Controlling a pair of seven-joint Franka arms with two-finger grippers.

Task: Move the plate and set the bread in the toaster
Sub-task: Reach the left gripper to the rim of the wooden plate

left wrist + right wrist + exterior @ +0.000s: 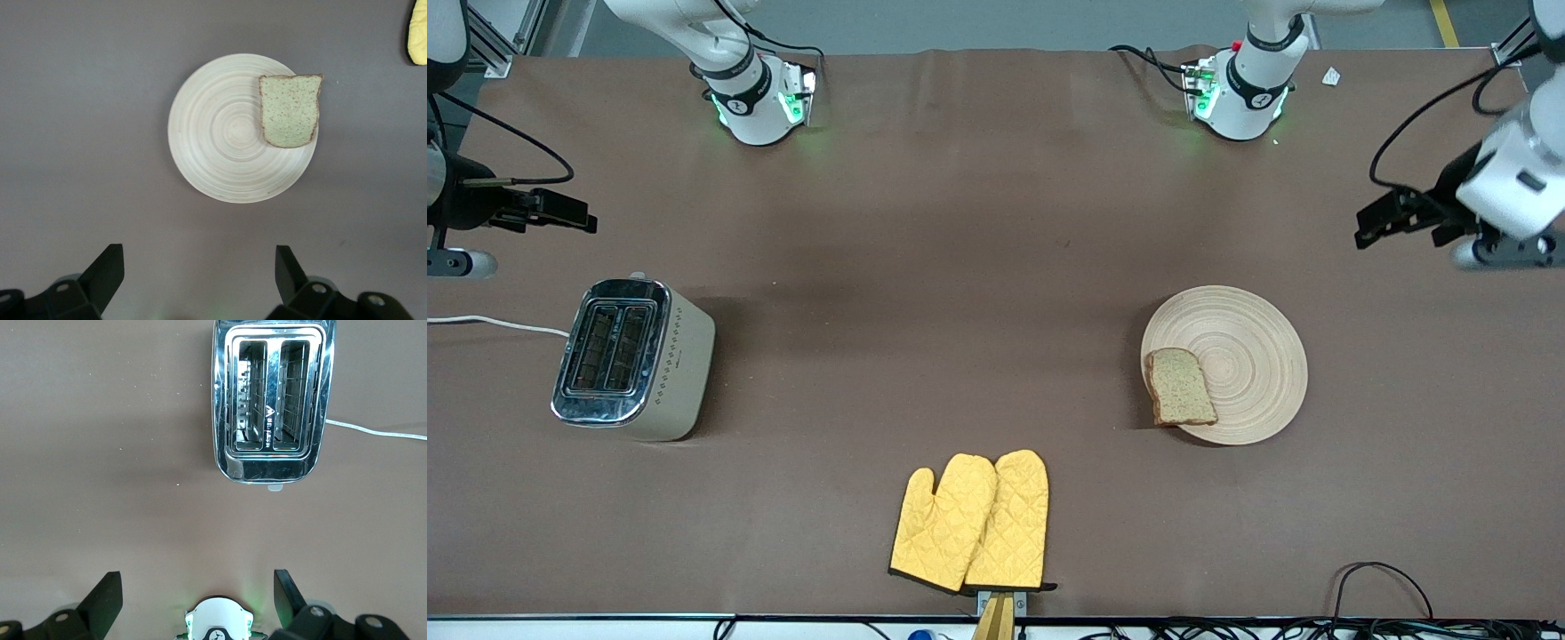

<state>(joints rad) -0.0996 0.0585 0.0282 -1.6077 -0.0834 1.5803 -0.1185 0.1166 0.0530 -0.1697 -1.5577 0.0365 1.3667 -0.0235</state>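
Observation:
The round wooden plate (1245, 347) lies on the brown table toward the left arm's end. The brown bread slice (1181, 387) lies flat on the plate's rim, on the side toward the toaster, slightly overhanging. The cream toaster (633, 356) stands toward the right arm's end, both slots empty. My left gripper (1503, 253) hangs open and empty, high over the table at its own end; its wrist view shows the plate (227, 133) and bread (290, 110) well clear of its gripper (198, 273). My right gripper (550, 220) hangs open and empty, high over its own end, with the toaster (272, 400) below its gripper (197, 597).
Two yellow oven mitts (971, 523) lie near the table's front edge, midway between toaster and plate. The toaster's white cord (489, 322) runs off the right arm's end of the table. The arm bases (760, 98) stand along the table's back edge. Cables (1378, 578) lie at the front edge.

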